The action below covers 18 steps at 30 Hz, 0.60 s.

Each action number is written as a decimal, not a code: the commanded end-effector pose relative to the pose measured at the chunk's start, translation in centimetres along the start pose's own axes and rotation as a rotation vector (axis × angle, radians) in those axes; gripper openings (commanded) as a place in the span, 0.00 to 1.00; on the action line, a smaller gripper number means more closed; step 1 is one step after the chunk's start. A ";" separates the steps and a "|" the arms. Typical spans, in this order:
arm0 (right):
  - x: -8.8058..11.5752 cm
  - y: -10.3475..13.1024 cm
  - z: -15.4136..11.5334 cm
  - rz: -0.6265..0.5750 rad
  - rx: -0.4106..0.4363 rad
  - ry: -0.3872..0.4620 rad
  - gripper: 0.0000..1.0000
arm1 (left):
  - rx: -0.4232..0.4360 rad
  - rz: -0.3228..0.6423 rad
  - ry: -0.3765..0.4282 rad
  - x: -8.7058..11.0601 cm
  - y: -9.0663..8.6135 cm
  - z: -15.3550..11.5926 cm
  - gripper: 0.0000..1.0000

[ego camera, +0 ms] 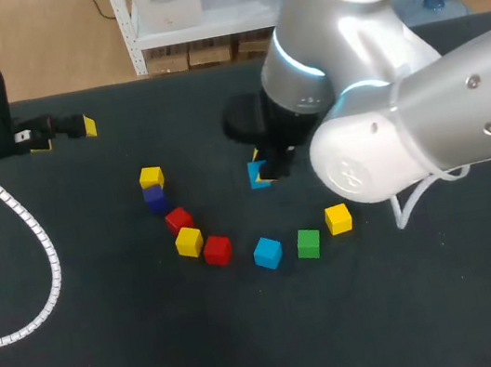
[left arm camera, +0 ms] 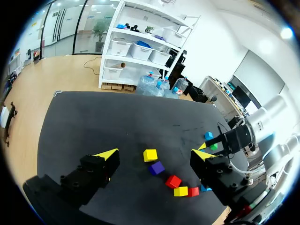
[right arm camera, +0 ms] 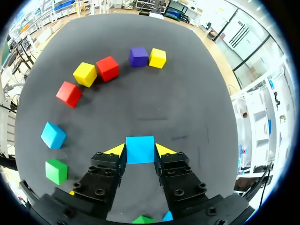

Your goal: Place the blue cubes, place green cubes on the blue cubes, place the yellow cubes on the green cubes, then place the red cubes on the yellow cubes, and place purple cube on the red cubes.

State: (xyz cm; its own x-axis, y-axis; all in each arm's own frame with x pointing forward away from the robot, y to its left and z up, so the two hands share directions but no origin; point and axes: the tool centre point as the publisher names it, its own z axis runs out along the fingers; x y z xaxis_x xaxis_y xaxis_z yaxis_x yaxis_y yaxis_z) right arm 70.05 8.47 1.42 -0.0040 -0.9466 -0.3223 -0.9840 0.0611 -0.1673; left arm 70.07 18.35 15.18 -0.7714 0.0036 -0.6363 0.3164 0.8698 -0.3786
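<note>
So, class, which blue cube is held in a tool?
The blue cube clamped between the right tool's fingers; the loose blue cube lies beside a green cube.

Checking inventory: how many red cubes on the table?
2. One red cube sits between the purple cube and a yellow cube; the second red cube sits beside that yellow cube, toward the loose blue cube. The right arm hides some table; more may be hidden.

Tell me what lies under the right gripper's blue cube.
Bare table shows around the blue cube held by the right gripper; its underside is covered, so contact with the table cannot be seen.
</note>
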 end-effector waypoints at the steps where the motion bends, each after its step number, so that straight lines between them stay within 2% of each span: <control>1: 0.0 -0.3 0.3 0.000 -0.003 0.002 0.00 | 0.006 0.001 -0.004 0.1 0.2 0.0 1.00; 18: 0.6 -0.3 0.8 -0.028 -0.021 0.012 0.00 | 0.006 0.001 -0.004 0.1 0.2 0.0 1.00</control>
State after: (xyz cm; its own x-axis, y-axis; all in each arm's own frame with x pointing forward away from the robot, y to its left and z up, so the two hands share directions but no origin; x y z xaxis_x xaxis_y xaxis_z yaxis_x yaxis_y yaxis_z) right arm 70.35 8.11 0.60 0.0208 -0.9518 -0.3060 -0.9867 0.0298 -0.1596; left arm 70.07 18.35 15.18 -0.7714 0.0036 -0.6363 0.3164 0.8698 -0.3786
